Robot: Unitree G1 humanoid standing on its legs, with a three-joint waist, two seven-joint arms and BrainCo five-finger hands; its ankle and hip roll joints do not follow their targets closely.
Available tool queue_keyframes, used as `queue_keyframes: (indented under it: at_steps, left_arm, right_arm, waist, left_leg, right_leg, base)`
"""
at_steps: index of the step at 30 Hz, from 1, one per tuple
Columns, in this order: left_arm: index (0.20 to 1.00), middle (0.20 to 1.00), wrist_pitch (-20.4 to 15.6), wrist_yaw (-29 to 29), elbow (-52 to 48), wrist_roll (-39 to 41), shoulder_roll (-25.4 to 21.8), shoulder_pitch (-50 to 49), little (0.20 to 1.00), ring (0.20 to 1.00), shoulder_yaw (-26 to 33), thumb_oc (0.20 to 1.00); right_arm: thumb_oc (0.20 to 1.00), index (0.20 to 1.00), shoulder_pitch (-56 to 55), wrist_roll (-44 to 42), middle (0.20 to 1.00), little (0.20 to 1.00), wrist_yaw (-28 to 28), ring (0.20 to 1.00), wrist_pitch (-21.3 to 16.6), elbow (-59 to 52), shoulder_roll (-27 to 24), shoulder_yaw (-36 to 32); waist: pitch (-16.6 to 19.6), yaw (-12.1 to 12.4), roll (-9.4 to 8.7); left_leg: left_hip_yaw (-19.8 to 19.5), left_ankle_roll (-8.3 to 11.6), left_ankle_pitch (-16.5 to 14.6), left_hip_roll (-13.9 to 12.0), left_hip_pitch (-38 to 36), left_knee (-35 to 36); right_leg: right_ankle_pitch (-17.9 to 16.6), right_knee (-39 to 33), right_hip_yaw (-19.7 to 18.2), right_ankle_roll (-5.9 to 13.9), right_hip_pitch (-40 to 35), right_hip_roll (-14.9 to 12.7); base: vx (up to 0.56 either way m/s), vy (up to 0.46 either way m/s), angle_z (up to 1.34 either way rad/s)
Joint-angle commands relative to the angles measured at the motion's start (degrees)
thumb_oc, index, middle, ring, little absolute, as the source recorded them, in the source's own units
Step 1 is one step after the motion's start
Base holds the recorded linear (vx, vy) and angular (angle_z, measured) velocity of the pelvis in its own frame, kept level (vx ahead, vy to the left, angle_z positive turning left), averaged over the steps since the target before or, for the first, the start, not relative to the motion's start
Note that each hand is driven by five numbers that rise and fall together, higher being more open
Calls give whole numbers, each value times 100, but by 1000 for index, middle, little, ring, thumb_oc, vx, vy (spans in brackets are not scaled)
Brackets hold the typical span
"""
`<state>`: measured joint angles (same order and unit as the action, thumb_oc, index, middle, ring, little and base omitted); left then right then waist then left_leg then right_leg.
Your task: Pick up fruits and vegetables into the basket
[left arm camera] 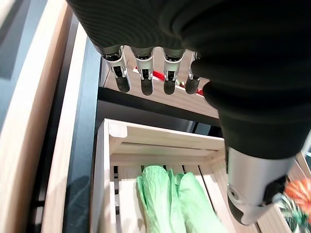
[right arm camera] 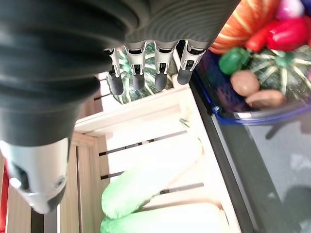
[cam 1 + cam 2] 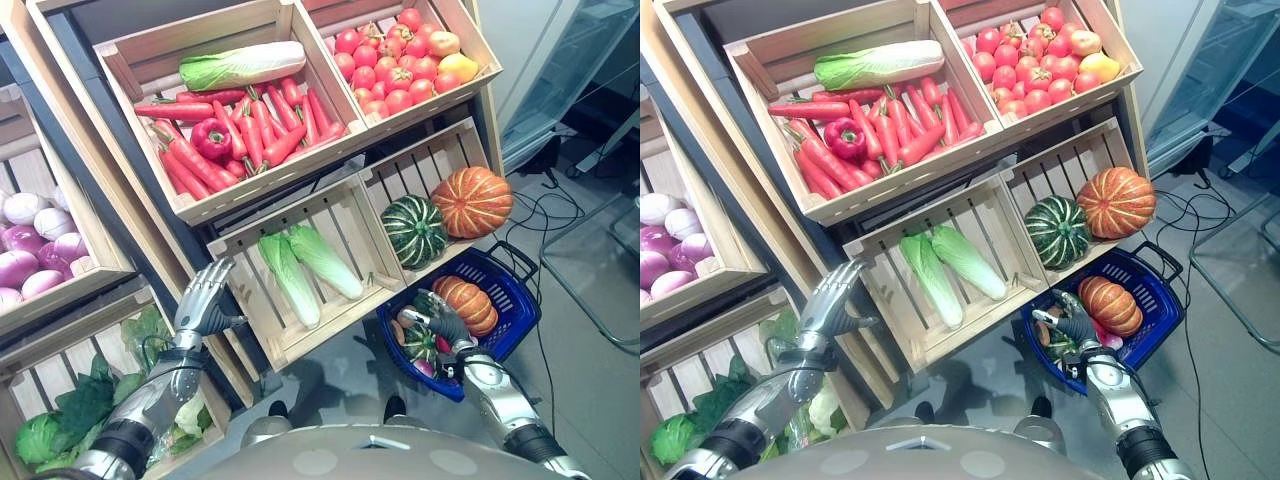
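- Fingers of both hands straight & relaxed, side by side, holding nothing: left hand (image 3: pixel 205 297) hovers by the corner of the lower cabbage crate (image 3: pixel 262 352); right hand (image 3: pixel 438 316) hangs over the near rim of the blue basket (image 3: pixel 520 312).
- Basket sits raised off the floor, just below the squash crate, right of the cabbage crate. Already in it: an orange pumpkin (image 3: pixel 466 303), a small striped green squash (image 3: pixel 420 343), plus smaller items.
- Nearest unpicked produce: two napa cabbages (image 3: pixel 302 268) lying side by side in the crate between the hands; bigger green striped squash (image 3: pixel 414 230) & orange pumpkin in crate (image 3: pixel 472 201) next crate over, just above the basket.
- Handling, my guess: cabbages look light, long, leafy & soft, so wrap around mid-length, not the leaf tip, w/ mild squeeze. Squash/pumpkin look hard, round, smooth, prob heavy; a one-hand grip may slip, so cup from the side or underneath.
- Upper crates: carrots (image 3: pixel 250 130), a red pepper (image 3: pixel 211 138), tomatoes (image 3: pixel 385 65). Tomatoes likely bruise easily.
- Right wrist view shows basket contents up close: a green pepper (image 2: pixel 233 59), brown potato-like pieces (image 2: pixel 245 82), something red (image 2: pixel 287 33); eye views hide most of these behind the hand.
- Eye views give the rack layout & both arms; left wrist view shows the cabbages in their crate, part of the red produce crate above & a bit of pumpkin and squash.
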<state>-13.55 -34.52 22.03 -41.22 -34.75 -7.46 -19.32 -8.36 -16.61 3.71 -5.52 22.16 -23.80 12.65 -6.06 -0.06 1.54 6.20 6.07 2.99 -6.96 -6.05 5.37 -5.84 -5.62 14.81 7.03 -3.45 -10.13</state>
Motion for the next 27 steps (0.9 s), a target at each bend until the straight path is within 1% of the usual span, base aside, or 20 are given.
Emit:
queue_keyframes:
  at_steps: [1, 3, 5, 9, 11, 13, 15, 18, 22, 25, 27]
  left_arm:
    - [1000, 1000, -48, -201, -419, -316, -427, 318, 1000, 1000, 314, 1000]
    - [1000, 1000, -32, -240, -561, -385, -512, 426, 1000, 1000, 241, 1000]
    - [1000, 1000, 69, -336, -644, -310, -687, 926, 1000, 1000, -25, 1000]
    - [1000, 1000, 443, -528, -653, -176, -950, 1978, 1000, 1000, -634, 1000]
    - [1000, 1000, 513, -526, -623, -121, -994, 2282, 1000, 1000, -798, 1000]
    - [1000, 1000, 685, -535, -648, -61, -1026, 2640, 1000, 1000, -1026, 1000]
    - [1000, 1000, 843, -495, -619, -94, -1014, 2918, 1000, 1000, -1186, 1000]
    - [1000, 1000, 907, -459, -505, -172, -1005, 3255, 1000, 1000, -1334, 1000]
    - [1000, 1000, 1016, -416, -362, -406, -967, 3608, 1000, 1000, -1545, 1000]
    - [1000, 1000, 1101, -285, -196, -431, -924, 3985, 1000, 1000, -1725, 1000]
    - [1000, 1000, 1203, -124, -130, -461, -897, 4250, 1000, 1000, -1843, 1000]
  right_arm:
    - [1000, 1000, 82, 106, 1000, 1000, 197, 1000, -426, -689, -259, -258]
    - [1000, 1000, 79, 76, 1000, 1000, 301, 1000, -475, -882, -368, -307]
    - [1000, 1000, 322, -49, 1000, 1000, 491, 1000, -538, -1154, -592, -323]
    - [1000, 1000, 891, -225, 1000, 1000, 696, 1000, -700, -1378, -966, -251]
    - [1000, 1000, 1024, -317, 1000, 1000, 712, 1000, -738, -1441, -1062, -230]
    - [1000, 1000, 1166, -359, 1000, 1000, 748, 1000, -793, -1562, -1174, -200]
    - [1000, 1000, 1273, -357, 1000, 1000, 804, 1000, -895, -1579, -1172, -119]
    - [1000, 1000, 1368, -357, 1000, 1000, 871, 1000, -964, -1592, -1152, -1]
    - [1000, 1000, 1553, -351, 1000, 1000, 932, 1000, -976, -1606, -1141, 99]
    - [1000, 1000, 1774, -323, 1000, 1000, 980, 1000, -952, -1616, -1133, 217]
    - [1000, 1000, 1955, -324, 1000, 1000, 983, 1000, -873, -1684, -1124, 280]
  waist:
    - [-316, -145, -95]
    - [-397, -190, -47]
    - [-652, -311, 43]
    - [-1086, -524, 168]
    - [-1184, -577, 202]
    - [-1311, -655, 236]
    - [-1404, -700, 240]
    - [-1482, -749, 219]
    - [-1611, -800, 191]
    - [-1728, -846, 167]
    - [-1816, -881, 155]
  left_leg:
    - [175, -155, 98, -134, 114, -65]
    - [148, -145, 135, -141, 199, -107]
    - [119, -127, 182, -129, 451, -199]
    - [133, -109, 219, -71, 858, -318]
    - [146, -103, 245, -52, 955, -325]
    - [154, -104, 272, -21, 1070, -325]
    - [166, -109, 289, -2, 1161, -327]
    - [230, -99, 306, -1, 1237, -324]
    - [302, -76, 325, -23, 1387, -402]
    - [338, -67, 334, -31, 1526, -493]
    - [370, -62, 341, -32, 1628, -548]
  right_leg:
    - [74, 437, -88, 101, 49, -316]
    - [133, 630, -134, 85, 216, -344]
    - [181, 905, -235, 57, 607, -386]
    - [207, 1153, -443, 50, 1151, -401]
    - [208, 1196, -516, 47, 1277, -385]
    - [205, 1232, -601, 46, 1429, -364]
    - [196, 1247, -658, 49, 1538, -349]
    - [178, 1228, -668, 56, 1614, -341]
    - [154, 1279, -692, 64, 1773, -332]
    - [151, 1340, -735, 53, 1908, -289]
    - [155, 1388, -761, 52, 2008, -267]
  base:
    - [0, 0, 0]
    - [-56, 20, -3]
    - [-216, 53, -8]
    - [-213, 78, -10]
    - [-124, 67, -12]
    - [-109, 43, -23]
    - [-98, 9, -13]
    - [-73, -24, -10]
    - [-71, -26, -7]
    - [-67, -34, -8]
    - [-58, -26, -14]
